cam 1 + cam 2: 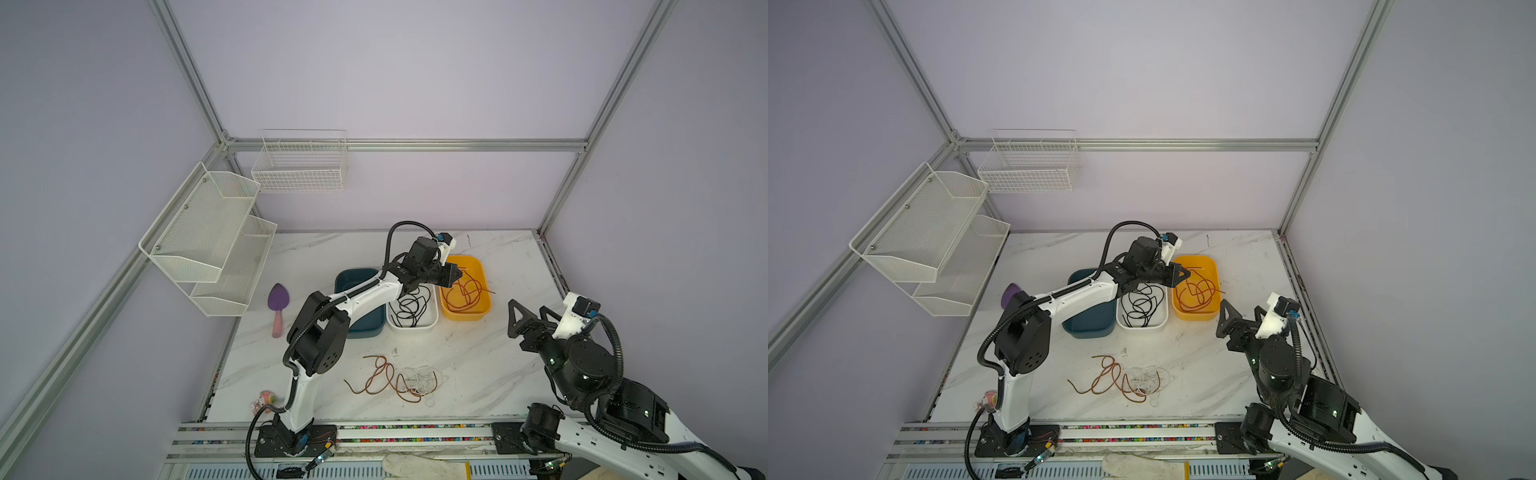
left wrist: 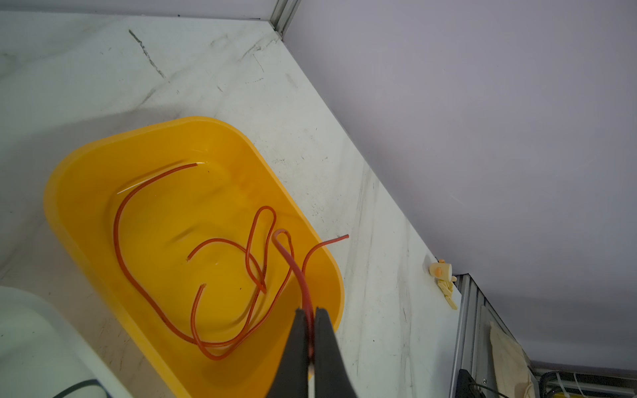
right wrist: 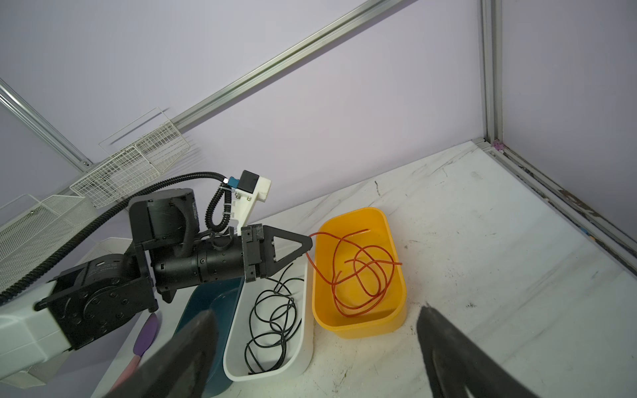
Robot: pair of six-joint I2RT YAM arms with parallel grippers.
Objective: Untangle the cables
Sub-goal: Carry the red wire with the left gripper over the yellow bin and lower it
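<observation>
Left gripper state: the left gripper (image 2: 310, 312) has its jaws pressed together on a strand of the orange-red cable (image 2: 297, 272), pinched just behind the tips.
Right gripper state: the right gripper (image 1: 527, 311) has its jaws wide apart and holds nothing. It hangs above the table (image 1: 478, 361), well apart from every cable.
Held cable, place: it runs straight out ahead of the left jaws, bends over in a small hook and drops into the yellow bin (image 2: 86, 165), which lies below and ahead of the tips.
Held cable, axis: the clamped stretch lies along the gripper's own pointing line. The rest coils loosely along the bin's length.
Loose end: one tip pokes out over the bin rim on the side facing the right gripper.
Sorted already: the black cables (image 1: 411, 309) lie in the white bin (image 1: 432, 322), just beside the left gripper on its wrist side.
Left to do: a brown cable (image 1: 386, 374) and a white cable (image 1: 424, 378) lie crossed on the table, back toward the arm bases from both grippers.
Tangle axis: it stretches side to side, from one arm base toward the other.
Key relation: the bin is directly under the held strand, so parting the left jaws looks enough.
Nearer arm: both are about equally near the tangle, but only the right is free.
</observation>
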